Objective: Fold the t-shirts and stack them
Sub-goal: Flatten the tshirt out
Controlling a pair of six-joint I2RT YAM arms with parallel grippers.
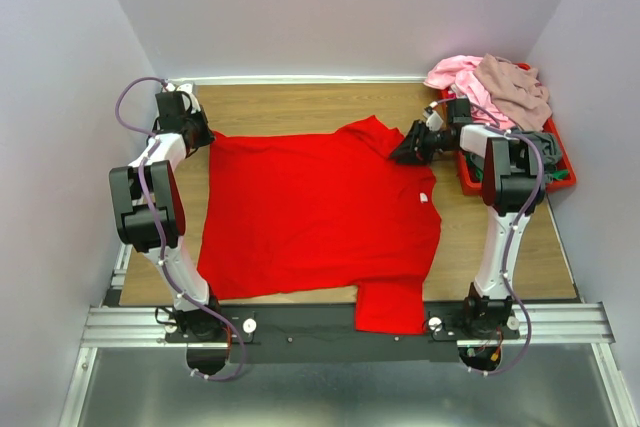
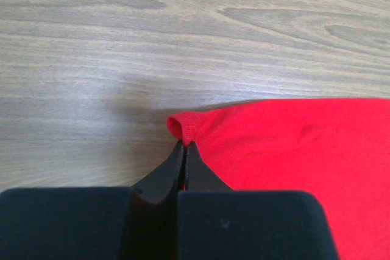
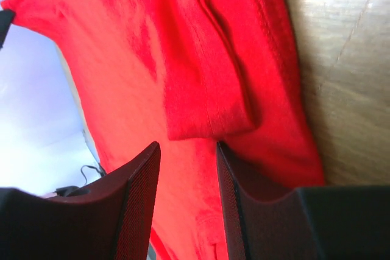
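The left claw [image 2: 184,145] is pinching shut on a rolled corner of the red shirt [image 2: 292,156], which is spreading away to that claw's right across the table [image 2: 122,41]. The right claw [image 3: 187,145] is standing about half open over the shirt's folded sleeve [image 3: 207,89]. The sleeve's end is lying just ahead of its tips, and nothing is visibly gripped. Behind the right claw, a pink shirt [image 1: 455,72], a mauve shirt [image 1: 515,87] and a grey shirt [image 1: 540,142] are lying heaped in a tray [image 1: 565,182].

Left arm [image 1: 148,202] and right arm [image 1: 508,179] stretched forward, left gripper [image 2: 184,148] pinched closed, right gripper [image 3: 187,146] jaws parted
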